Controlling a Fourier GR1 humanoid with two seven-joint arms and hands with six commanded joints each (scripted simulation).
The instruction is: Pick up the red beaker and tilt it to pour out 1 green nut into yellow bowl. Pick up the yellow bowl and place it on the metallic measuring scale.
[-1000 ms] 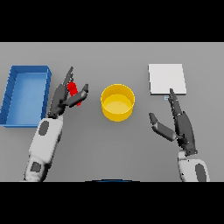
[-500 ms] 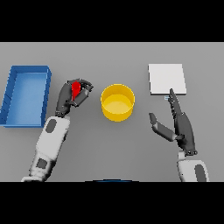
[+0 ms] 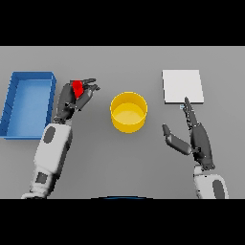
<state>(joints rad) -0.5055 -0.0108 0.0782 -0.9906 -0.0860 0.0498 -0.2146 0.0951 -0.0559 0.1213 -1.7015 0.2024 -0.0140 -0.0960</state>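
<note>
Red beaker [image 3: 77,87], at your 10 o'clock on the grey table [image 3: 119,158], is mostly hidden inside the curled left hand [image 3: 72,99]; contents unreadable. Your right hand [image 3: 194,136] rests with fingers spread, at 4 o'clock.

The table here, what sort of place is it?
Probably a lab-style test bench: a plain grey table bearing a red beaker in the left hand, a yellow bowl, a flat metallic scale and a blue bin.

No text, label, brand, number or sign could be read on anything that was seen on the table [image 3: 124,158].
</note>
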